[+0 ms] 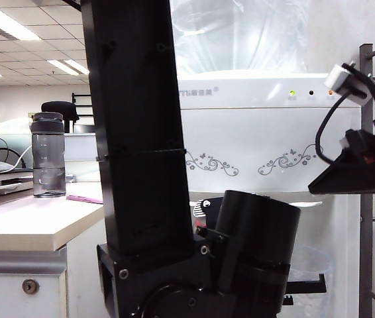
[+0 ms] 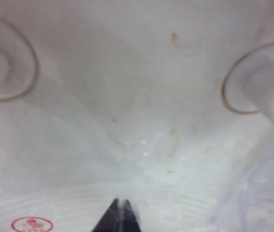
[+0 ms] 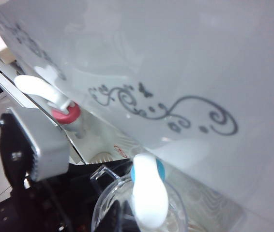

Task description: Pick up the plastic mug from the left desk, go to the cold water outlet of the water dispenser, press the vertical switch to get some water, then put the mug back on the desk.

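mug (image 3: 109,193): clear plastic, rim under blue-collared tap | switch (image 3: 149,191): white lever above mug | dispenser (image 1: 254,142): white, grey scrolls

A smoky-grey bottle (image 1: 48,155) with a black lid stands upright on the counter, with a thin pink strip (image 1: 85,199) lying flat just beside its base. Behind the bottle, a dark office chair (image 1: 60,111) sits under rows of ceiling lights (image 1: 5,23). At the far right, a dark metal rack (image 1: 366,185) rises upright; the second tap carries a pink-red collar (image 3: 65,113).
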{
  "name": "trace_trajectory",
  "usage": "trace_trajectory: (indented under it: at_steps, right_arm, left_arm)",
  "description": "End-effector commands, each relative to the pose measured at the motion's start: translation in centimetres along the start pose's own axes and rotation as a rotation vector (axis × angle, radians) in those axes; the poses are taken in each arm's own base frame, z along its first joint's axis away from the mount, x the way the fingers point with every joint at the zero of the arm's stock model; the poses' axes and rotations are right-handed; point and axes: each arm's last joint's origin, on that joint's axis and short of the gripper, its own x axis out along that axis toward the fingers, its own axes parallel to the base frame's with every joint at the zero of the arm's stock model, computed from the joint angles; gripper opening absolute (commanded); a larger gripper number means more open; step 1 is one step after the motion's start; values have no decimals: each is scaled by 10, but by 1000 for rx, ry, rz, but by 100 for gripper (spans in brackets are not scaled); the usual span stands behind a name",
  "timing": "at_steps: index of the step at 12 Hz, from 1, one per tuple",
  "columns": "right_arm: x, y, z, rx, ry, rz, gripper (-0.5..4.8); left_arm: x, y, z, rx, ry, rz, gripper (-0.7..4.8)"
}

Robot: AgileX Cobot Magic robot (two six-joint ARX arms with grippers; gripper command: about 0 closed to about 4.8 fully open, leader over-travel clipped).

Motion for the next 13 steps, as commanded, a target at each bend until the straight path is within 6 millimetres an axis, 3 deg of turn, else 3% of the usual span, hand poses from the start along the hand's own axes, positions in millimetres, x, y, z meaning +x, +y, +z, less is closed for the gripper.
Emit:
trace_trajectory:
  at_steps: [1, 10, 13]
  right_arm:
    - [5, -3, 1, -16, -31, -7, -1]
    - [10, -7, -4, -29, -20, -91, -1]
    - [12, -8, -5, -131, -7, -89, -1]
  left_arm:
    - [0, -3, 6, -32, -30, -6, -5]
    - [0, -3, 6, -32, -30, -6, -5]
    - [0, -3, 6, -33, -30, -6, -5]
